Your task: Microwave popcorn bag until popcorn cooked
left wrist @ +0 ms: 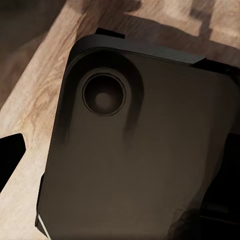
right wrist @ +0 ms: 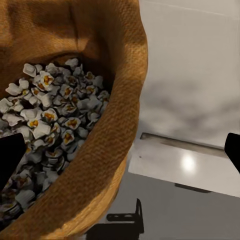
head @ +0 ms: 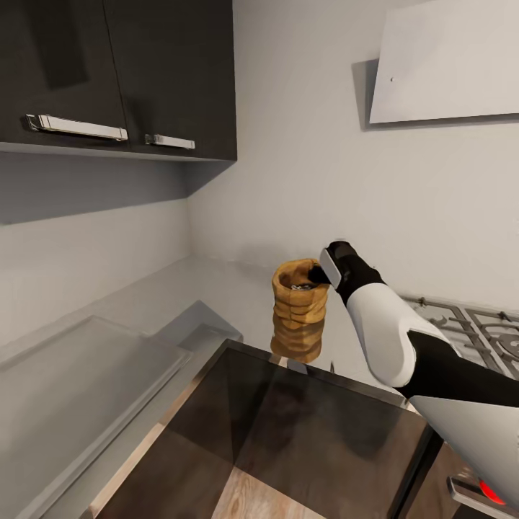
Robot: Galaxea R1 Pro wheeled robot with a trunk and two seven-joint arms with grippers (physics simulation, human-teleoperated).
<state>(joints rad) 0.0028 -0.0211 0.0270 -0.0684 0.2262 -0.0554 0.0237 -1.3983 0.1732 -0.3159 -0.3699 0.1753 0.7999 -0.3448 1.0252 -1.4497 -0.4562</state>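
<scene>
The popcorn bag (head: 298,317), a tan ridged paper sack, stands upright on the pale grey countertop (head: 216,295). My right gripper (head: 317,274) reaches in from the right and is open around its thick rim. In the right wrist view the right gripper (right wrist: 122,152) straddles that rim, one finger (right wrist: 10,160) inside the popcorn bag (right wrist: 107,150) above the white popped kernels (right wrist: 55,115) and the other outside. One black finger (left wrist: 10,155) of my left gripper sits at the frame's edge over wood flooring. The microwave is out of view.
A dark glassy panel (head: 288,432) lies right in front of the bag. The gas hob's grates (head: 476,331) sit to the right. Dark wall cabinets (head: 115,72) hang at upper left and a pale hood (head: 447,65) at upper right. A shallow grey tray (head: 79,375) lies left.
</scene>
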